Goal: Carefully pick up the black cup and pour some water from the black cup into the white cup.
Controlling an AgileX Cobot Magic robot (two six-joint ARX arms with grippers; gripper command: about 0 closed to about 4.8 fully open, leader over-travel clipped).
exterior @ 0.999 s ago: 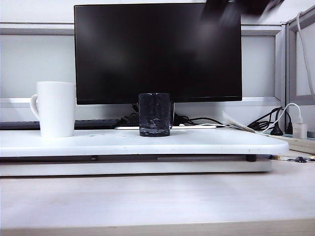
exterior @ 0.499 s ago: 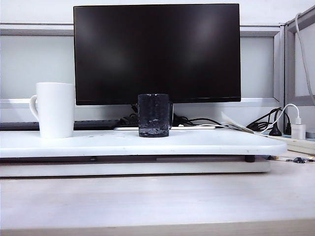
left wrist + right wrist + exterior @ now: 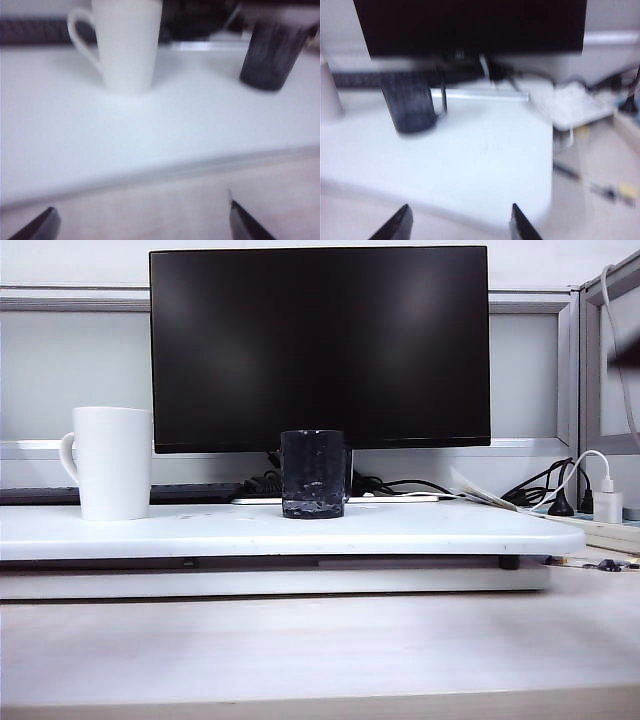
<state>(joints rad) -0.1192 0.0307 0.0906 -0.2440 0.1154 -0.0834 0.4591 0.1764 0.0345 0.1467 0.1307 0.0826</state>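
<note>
While both arms hang back off the counter (image 3: 300, 640), the left gripper (image 3: 142, 222) and right gripper (image 3: 457, 222) hold their fingers apart, empty; the black cup (image 3: 313, 474) stands mid-board, well ahead of them, the white cup (image 3: 113, 462) further left.

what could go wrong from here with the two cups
1. The black cup and white cup stand well apart on the white board, so carrying water across could spill it.
2. Both grippers, left and right, are open, empty and well short of the cups; both wrist views are blurred, so an approach could knock the black cup over.
</note>
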